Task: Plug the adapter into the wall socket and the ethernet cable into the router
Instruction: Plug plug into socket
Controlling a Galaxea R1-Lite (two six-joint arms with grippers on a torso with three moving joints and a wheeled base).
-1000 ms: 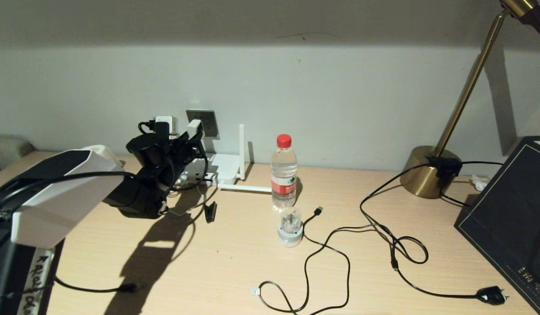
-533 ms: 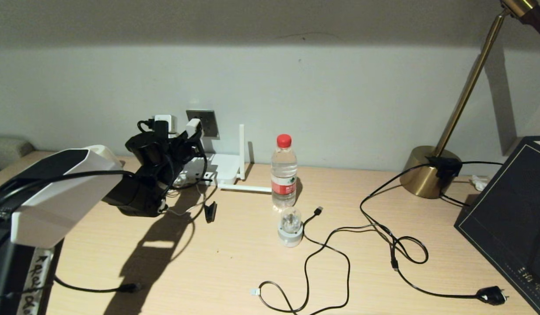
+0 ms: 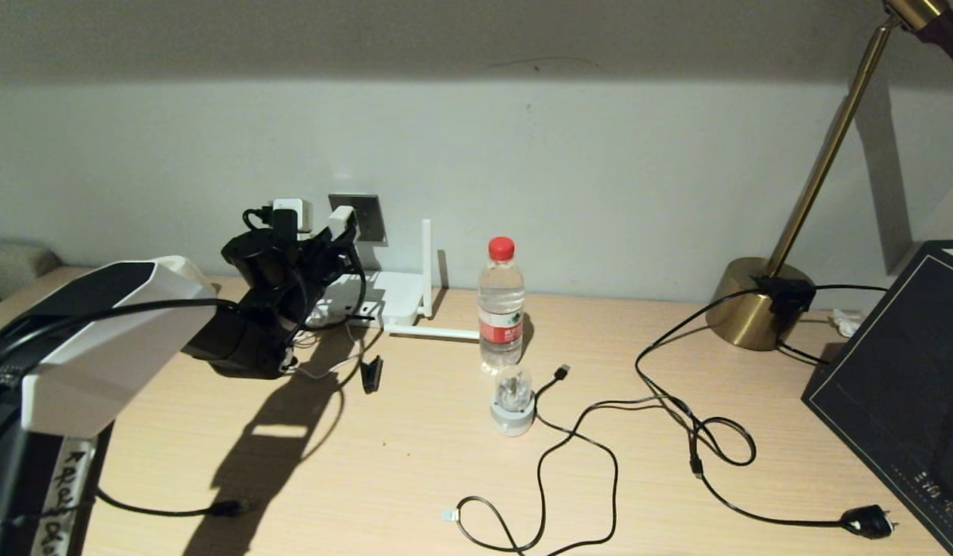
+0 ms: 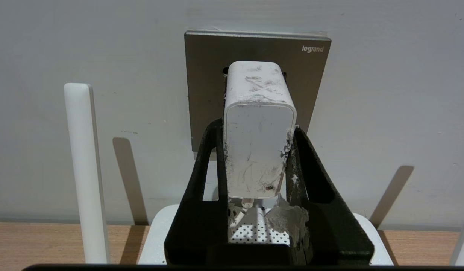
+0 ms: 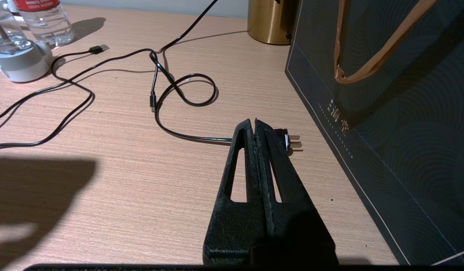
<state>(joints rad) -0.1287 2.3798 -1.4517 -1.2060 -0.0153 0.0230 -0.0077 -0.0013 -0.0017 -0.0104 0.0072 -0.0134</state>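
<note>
My left gripper [image 4: 256, 127] is shut on the adapter [image 4: 259, 158], a scuffed white cube. The adapter's far end sits against the grey wall socket [image 4: 314, 67]; its pins are hidden. In the head view this happens at the back left, with the gripper [image 3: 330, 241], adapter [image 3: 341, 222] and socket [image 3: 368, 216] close together. The white router [image 3: 398, 297] lies right below, antennas up. The ethernet cable [image 3: 167, 512] lies at the desk's near left, its connector end [image 3: 229, 507] free. My right gripper [image 5: 253, 122] is shut and empty, low over the desk.
A water bottle [image 3: 501, 305] and a small domed lamp [image 3: 512, 401] stand mid-desk. Thin black cables [image 3: 600, 463] loop across the right half, ending in a black plug [image 5: 288, 139]. A brass lamp base [image 3: 751, 305] and a dark paper bag [image 3: 901, 386] stand at the right.
The left gripper with the adapter has edged slightly up toward the socket. Nothing else has moved.
</note>
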